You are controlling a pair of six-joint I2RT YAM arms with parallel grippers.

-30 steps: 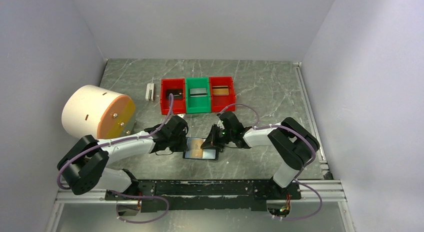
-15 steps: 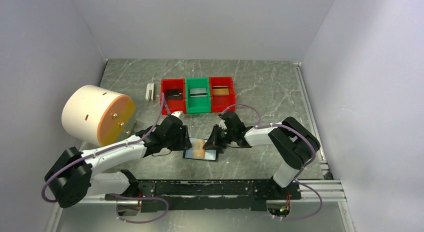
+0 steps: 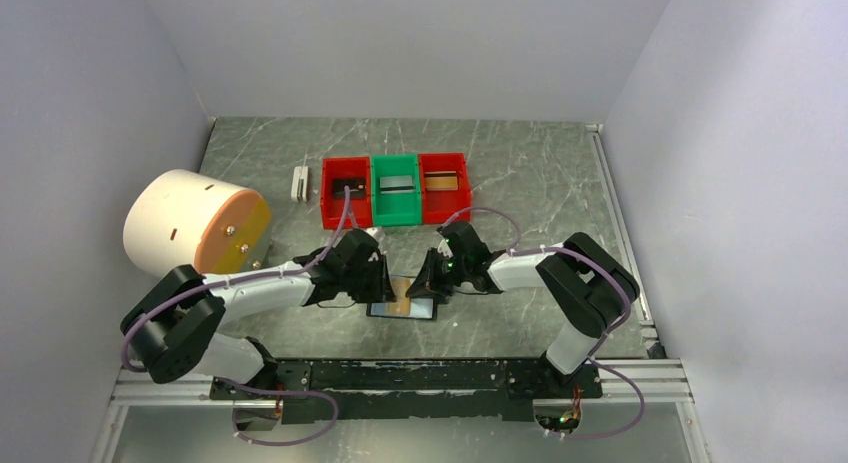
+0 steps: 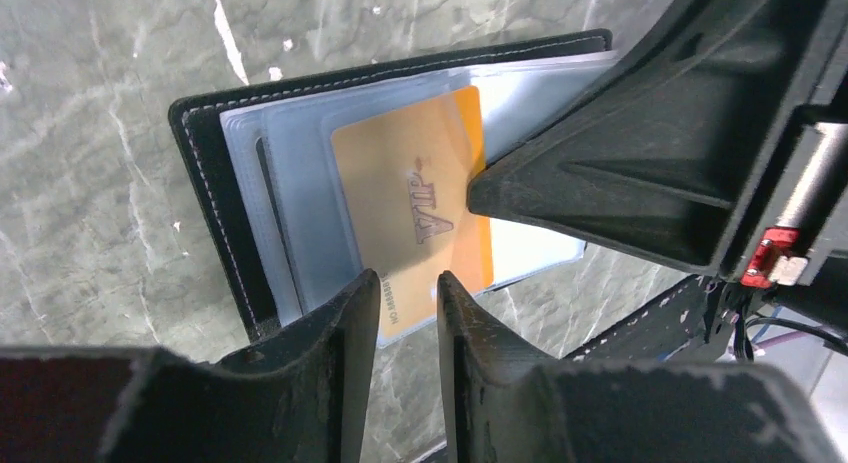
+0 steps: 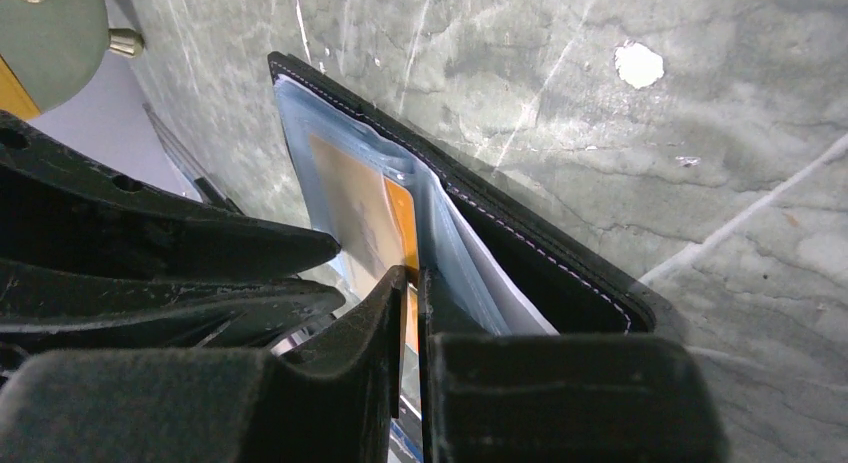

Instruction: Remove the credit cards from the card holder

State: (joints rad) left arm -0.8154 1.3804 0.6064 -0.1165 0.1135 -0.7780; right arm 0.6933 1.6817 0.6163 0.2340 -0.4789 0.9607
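The black card holder (image 3: 418,311) lies open on the table between my arms; it also shows in the left wrist view (image 4: 205,193) and the right wrist view (image 5: 560,268). A tan-orange credit card (image 4: 400,198) sticks partly out of its glossy bluish pocket. My right gripper (image 5: 412,275) is shut on this card's edge (image 5: 400,218). My left gripper (image 4: 405,281) is open a little, just above the card's free end and the holder's near edge. In the top view my left gripper (image 3: 383,280) and my right gripper (image 3: 425,280) nearly meet over the holder.
Three bins stand in a row behind: a red bin (image 3: 329,193) with a dark card, a green bin (image 3: 396,215) with a grey card, a red bin (image 3: 446,211) with a tan card. A small white block (image 3: 300,183) and a large white-and-orange cylinder (image 3: 195,230) are at the left.
My left gripper has moved right, over the holder's left part, and now covers much of it. My right gripper has stayed on the card's edge.
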